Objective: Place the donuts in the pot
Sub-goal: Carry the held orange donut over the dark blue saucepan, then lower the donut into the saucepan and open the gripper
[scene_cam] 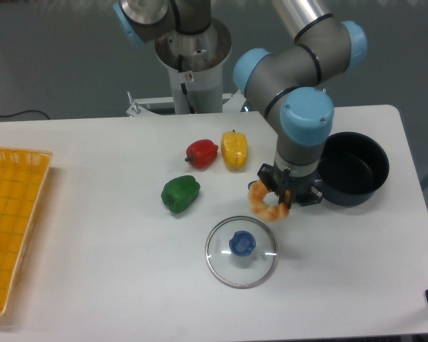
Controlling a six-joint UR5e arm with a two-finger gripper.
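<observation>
Step in hand: carry phase. End effector [282,201] clenched on the donut [267,202], which hangs clear of the white surface [93,285], just left of the pot [351,169] and above-right of the glass lid [241,251]. Pot is open, nothing visible inside. Yellow pepper [234,150], red pepper [201,152] and green pepper [180,194] lie to the left, apart from the path. Next move, as judged: travel right until the donut is over the pot's opening, clearing the near rim, then release.

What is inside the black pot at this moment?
The pot shows only its dark, bare bottom. Its left edge is hidden by the arm. The donut hangs in the gripper, outside it.
</observation>
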